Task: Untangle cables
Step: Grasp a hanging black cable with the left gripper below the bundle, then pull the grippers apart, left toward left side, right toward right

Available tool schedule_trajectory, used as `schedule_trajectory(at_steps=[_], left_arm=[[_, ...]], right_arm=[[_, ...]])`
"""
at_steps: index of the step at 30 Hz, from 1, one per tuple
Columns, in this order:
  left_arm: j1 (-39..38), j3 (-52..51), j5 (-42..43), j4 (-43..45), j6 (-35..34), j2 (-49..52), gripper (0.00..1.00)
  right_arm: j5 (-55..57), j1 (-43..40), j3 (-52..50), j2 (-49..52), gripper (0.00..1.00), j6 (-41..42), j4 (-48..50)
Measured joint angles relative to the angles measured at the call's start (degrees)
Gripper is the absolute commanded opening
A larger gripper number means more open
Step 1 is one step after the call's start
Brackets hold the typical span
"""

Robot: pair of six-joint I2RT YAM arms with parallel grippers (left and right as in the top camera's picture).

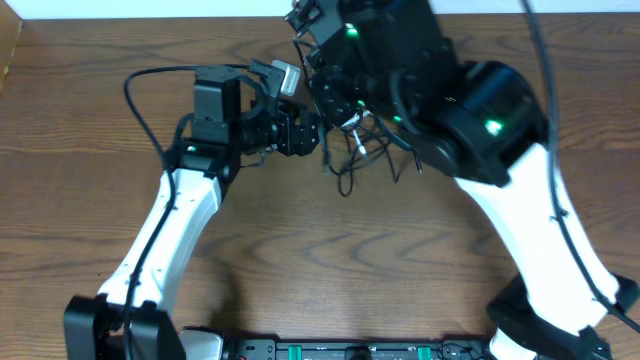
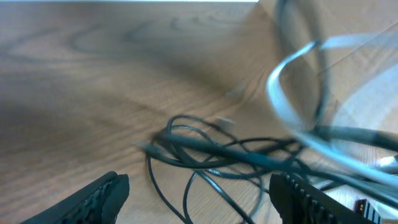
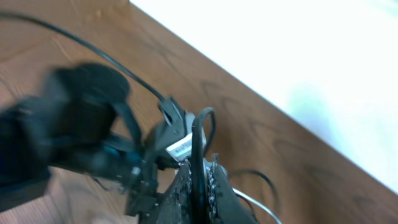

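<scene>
Cables: thin black and pale grey flexible cables (image 2: 236,153), tangled, hanging above the brown wooden tabletop (image 2: 93,93).
Left tool (image 2: 199,183): wide open, empty, straddling the tangle, ready to grab.
Right tool (image 3: 198,193): seemingly pinching one black strand to lift it clear.

We see soft, even indoor light on the wooden desk (image 1: 320,260) overhead, with faint shadows. Both wrist views smear with motion blur: the cables (image 2: 217,154) streak toward 3 o'clock, and blown-out white glare fills the right wrist view's 1 o'clock.
</scene>
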Motion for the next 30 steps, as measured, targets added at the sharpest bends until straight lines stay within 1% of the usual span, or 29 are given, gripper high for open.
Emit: schedule_trajectory(at_steps=[1, 3, 5, 7, 9, 10, 13, 16, 19, 23, 26, 30], left_arm=[[-0.2, 0.0, 0.0, 0.0, 0.0, 0.6, 0.76], [-0.8, 0.0, 0.0, 0.0, 0.0, 1.5, 0.70], [-1.4, 0.0, 0.4, 0.5, -0.3, 1.6, 0.58], [-2.3, 0.0, 1.8, 2.5, -0.3, 1.6, 0.42], [-3.1, 0.0, 2.9, 4.5, -0.8, 1.6, 0.21], [-3.5, 0.0, 3.3, 5.4, -0.7, 1.6, 0.08], [-3.9, 0.0, 3.1, 7.1, -1.6, 1.6, 0.08], [-3.7, 0.0, -0.2, 7.1, -3.0, 1.6, 0.07], [-3.1, 0.0, -6.5, 5.9, -3.6, 1.6, 0.07], [0.2, 0.0, -18.9, 1.8, -4.1, 1.6, 0.08], [4.6, 0.0, -27.1, -1.3, -4.4, 1.6, 0.08], [11.0, 0.0, -34.8, -5.2, -4.6, 1.5, 0.07]], right_arm=[[0.0, 0.0, 0.2, -1.0, 0.01, 0.0, 0.0], [0.2, 0.0, 0.7, -2.8, 0.01, 0.0, -0.2], [0.4, 0.0, 1.1, -4.2, 0.01, 0.0, -0.6], [0.6, 0.0, 1.5, -5.0, 0.01, 0.0, -0.9], [1.0, 0.0, 1.6, -5.3, 0.01, 0.0, -1.3], [1.2, 0.0, 1.6, -5.3, 0.01, 0.0, -1.5], [1.5, 0.0, 1.6, -5.0, 0.01, 0.0, -1.7], [1.7, 0.0, 1.6, -4.9, 0.01, 0.0, -2.3], [3.7, 0.0, 1.6, -4.9, 0.01, 0.0, -3.9], [9.6, 0.0, 1.6, -4.9, 0.01, 0.0, -7.3], [16.4, 0.0, 1.6, -4.9, 0.01, 0.3, -9.2], [27.5, 0.0, 1.6, -4.8, 0.01, 3.5, -11.0]])
